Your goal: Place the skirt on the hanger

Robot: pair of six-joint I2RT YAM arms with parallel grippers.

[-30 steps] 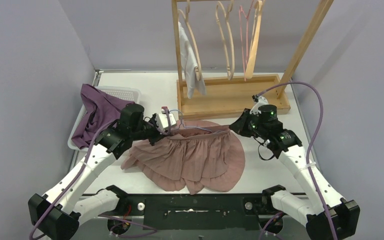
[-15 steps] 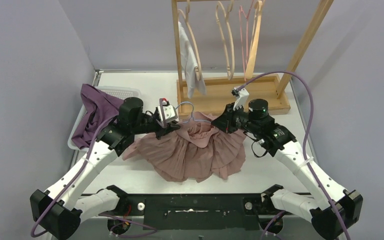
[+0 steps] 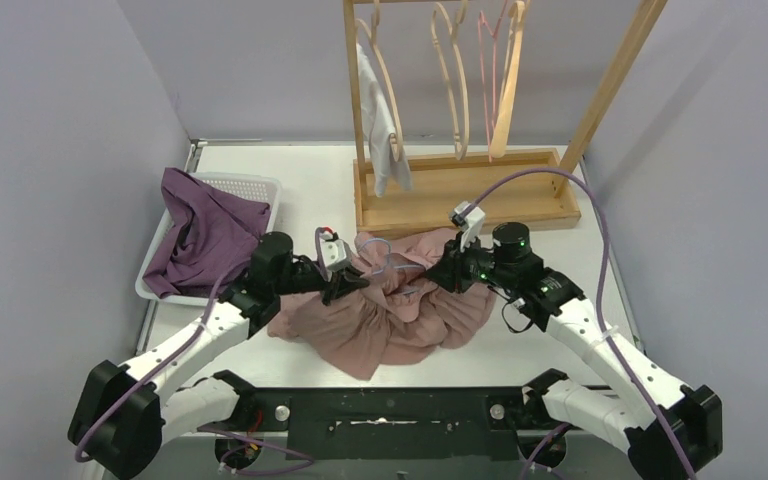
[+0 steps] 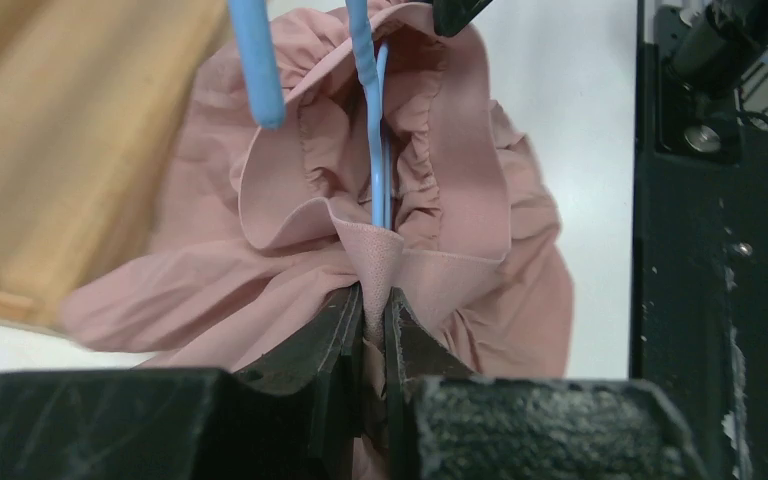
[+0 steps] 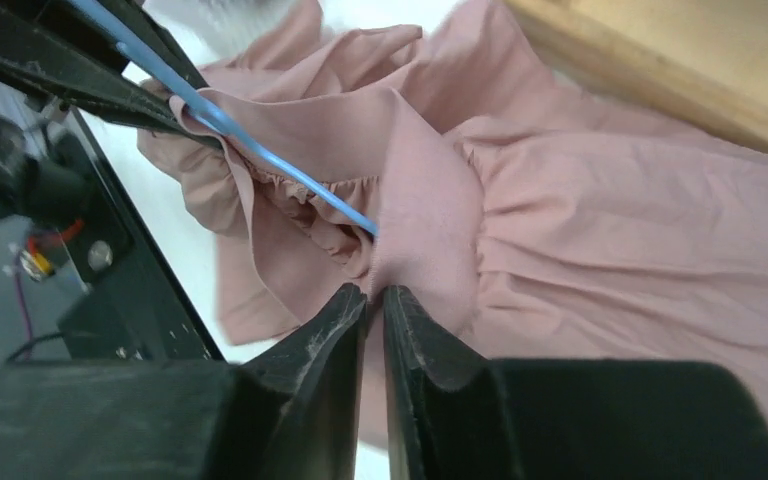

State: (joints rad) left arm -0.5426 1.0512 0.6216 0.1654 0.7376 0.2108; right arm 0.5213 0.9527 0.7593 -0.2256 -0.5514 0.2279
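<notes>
The pink skirt [image 3: 390, 315] lies bunched on the table in front of the wooden rack. A thin blue hanger [image 3: 382, 255] sits in its gathered waistband; it shows in the left wrist view [image 4: 373, 150] and the right wrist view [image 5: 260, 150]. My left gripper [image 3: 348, 283] is shut on the waistband's left end [image 4: 373, 262]. My right gripper [image 3: 432, 276] is shut on the waistband's right end [image 5: 410, 250]. The two grippers are close together, so the waistband hangs slack between them.
A wooden rack [image 3: 460, 195] with several wooden hangers and a white garment [image 3: 375, 120] stands just behind the skirt. A white basket [image 3: 250, 185] with a purple garment [image 3: 205, 235] is at the left. A black bar runs along the near table edge [image 3: 390, 410].
Both grippers have moved toward each other, holding the waistband. The skirt, spread wide a second ago, is now bunched into a narrower heap with the hanger in its folds.
</notes>
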